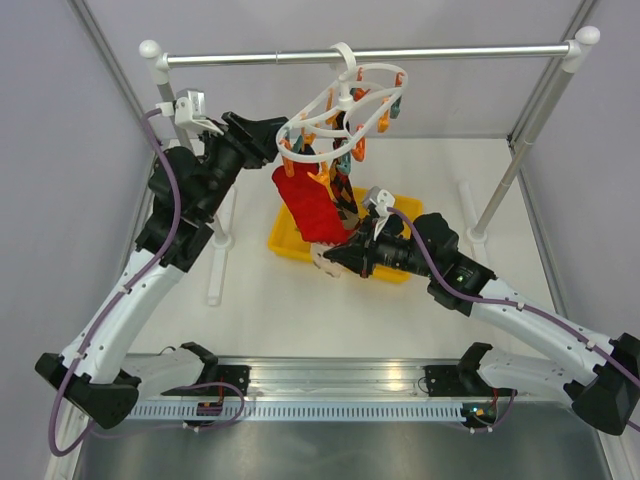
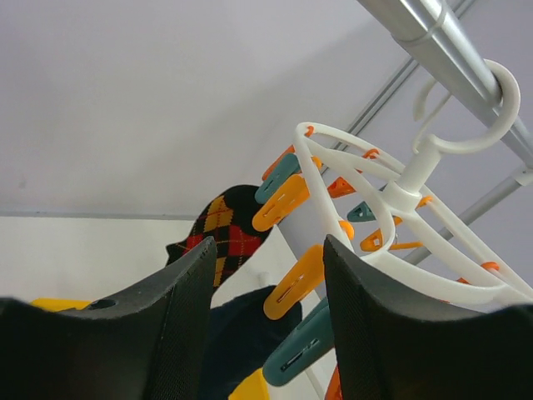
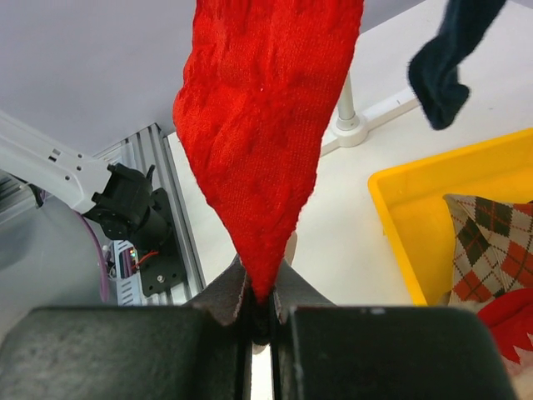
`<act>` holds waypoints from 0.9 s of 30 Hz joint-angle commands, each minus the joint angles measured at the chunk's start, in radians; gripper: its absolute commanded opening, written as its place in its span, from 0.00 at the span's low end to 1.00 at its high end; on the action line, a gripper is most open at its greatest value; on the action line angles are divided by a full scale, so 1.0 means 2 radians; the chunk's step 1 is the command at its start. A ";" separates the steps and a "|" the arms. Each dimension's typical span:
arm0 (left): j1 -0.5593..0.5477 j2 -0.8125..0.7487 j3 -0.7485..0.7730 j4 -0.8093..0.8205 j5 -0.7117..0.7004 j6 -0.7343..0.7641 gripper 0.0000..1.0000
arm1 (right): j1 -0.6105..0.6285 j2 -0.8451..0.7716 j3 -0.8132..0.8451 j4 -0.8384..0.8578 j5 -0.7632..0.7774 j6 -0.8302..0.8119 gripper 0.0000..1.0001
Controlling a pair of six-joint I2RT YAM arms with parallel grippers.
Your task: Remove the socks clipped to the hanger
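From where I stand, nothing can be read: no lettering, brand or number on the hanger (image 1: 344,95), the socks (image 1: 310,205) or the yellow tray (image 1: 283,240).

Your scene bright and evenly lit, faint soft shadows on the white table top (image 1: 290,300), glare on the long silver metal rail (image 1: 400,53), left gripper (image 2: 268,267) black fingers (image 2: 166,333) slightly soft up close.

Yellow bin (image 1: 284,238) on wht table (image 1: 300,310), silver rail (image 1: 450,52) overhead.
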 commanded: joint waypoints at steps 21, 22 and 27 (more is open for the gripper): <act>-0.116 0.020 0.015 0.049 -0.013 0.088 0.58 | 0.001 -0.012 -0.006 0.008 0.044 0.010 0.08; -0.124 0.027 0.019 0.050 -0.017 0.093 0.58 | 0.001 -0.016 -0.006 0.007 0.045 0.008 0.08; -0.133 0.038 0.024 0.056 -0.028 0.097 0.58 | 0.001 -0.025 -0.008 -0.007 0.059 0.004 0.08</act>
